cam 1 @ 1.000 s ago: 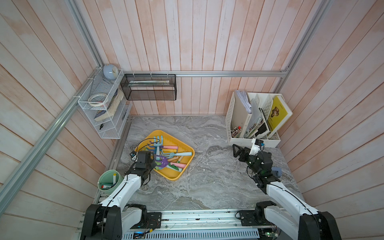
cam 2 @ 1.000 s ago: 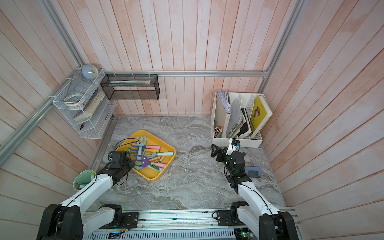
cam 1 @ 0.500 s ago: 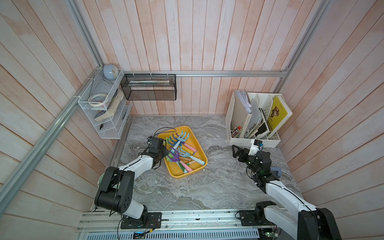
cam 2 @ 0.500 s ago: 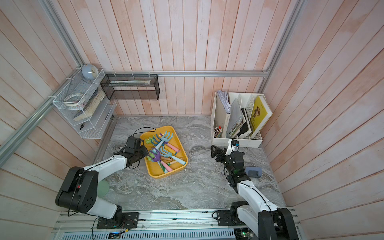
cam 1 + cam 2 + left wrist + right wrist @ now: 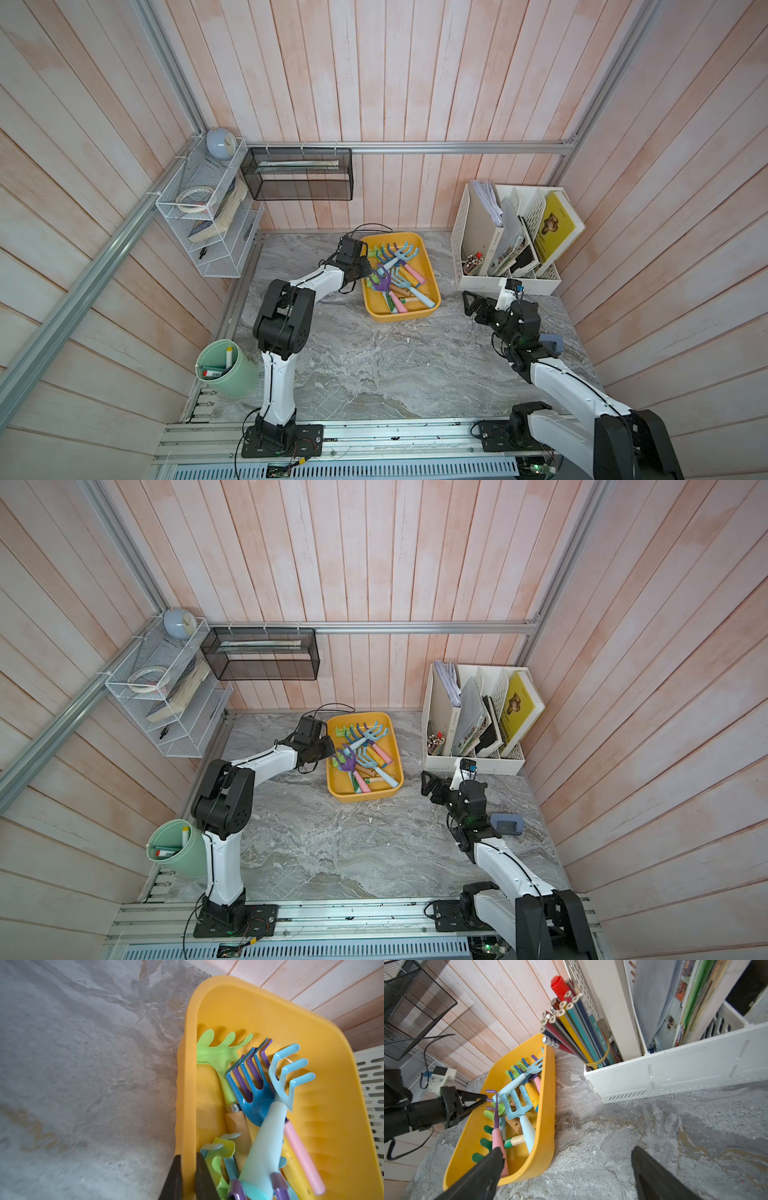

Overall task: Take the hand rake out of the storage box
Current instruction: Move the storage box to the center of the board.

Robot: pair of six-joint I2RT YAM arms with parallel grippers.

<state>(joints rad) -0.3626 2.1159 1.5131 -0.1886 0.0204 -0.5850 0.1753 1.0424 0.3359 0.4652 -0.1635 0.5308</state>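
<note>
Glossy yellow plastic storage box [image 5: 249,1007], shiny plastic hand rakes [image 5: 253,1101], one bare wooden handle [image 5: 236,1124], matt veined stone-look bench [image 5: 83,1064], pale wood plank wall [image 5: 374,83], black metal mesh basket [image 5: 299,178]

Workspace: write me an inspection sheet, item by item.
Surface: grey marble tabletop, no spills seen.
Job's things: yellow storage box near the back wall; several hand rakes piled inside, none out.
Clutter: green cup with markers, white file organizer, small blue-grey device.
Grippers: left gripper shut on the box's side wall; right gripper open, empty, above the table.
Cables: black cable loops behind the left wrist.
Surroundings: white wire shelf, black mesh basket, wooden plank walls.
</note>
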